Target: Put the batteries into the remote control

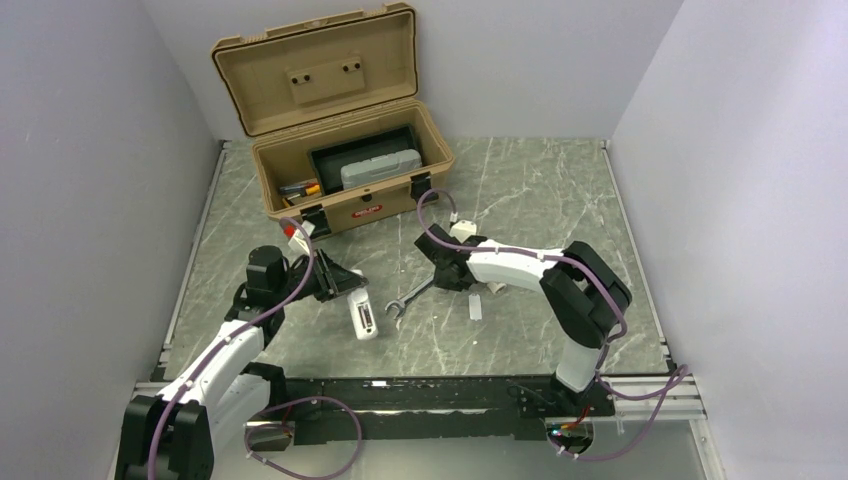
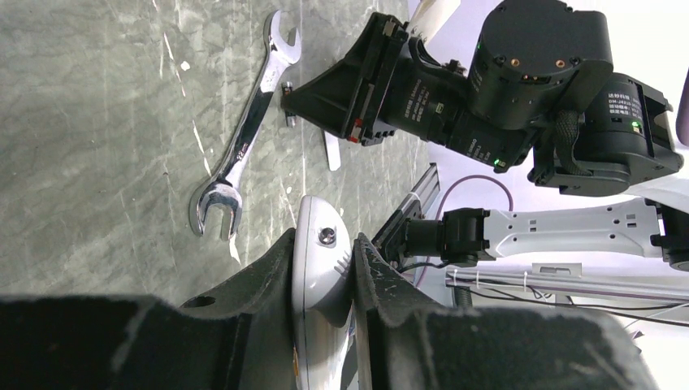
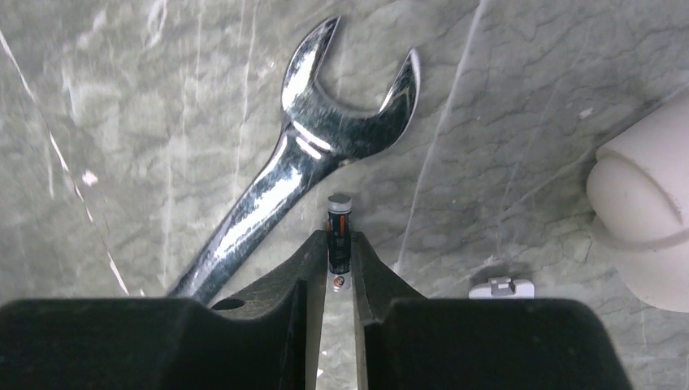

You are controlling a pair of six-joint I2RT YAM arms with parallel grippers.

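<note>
Left fingers (image 2: 268, 280) were clamped tight on the slim white plastic remote control (image 2: 321, 260), pinching it across its narrow sides near one rounded end. In the top view the rest of the bar stuck out toward the near edge of the grey marbled desk (image 1: 540, 190) with the dark recess facing up. It was probably held that way to keep the bay steady and reachable from above.

Right fingers (image 3: 296, 280) were slightly open around a small dark cylindrical battery with an orange band (image 3: 339, 231), its silver cap poking past the tips. The battery sat just beside the shiny silver open-ended wrench (image 3: 309, 154); couldn't tell if it was off the desk. A small white curved plastic piece (image 3: 501, 287) lay near, likely the bay cover set aside. An open tan plastic toolbox (image 1: 340, 150) stood at the back.

Judged step: battery about to be grabbed, not yet loaded. Then it would need carrying across to the recess and lining up end-to-end. The thin pinch could let it twist or slip.
</note>
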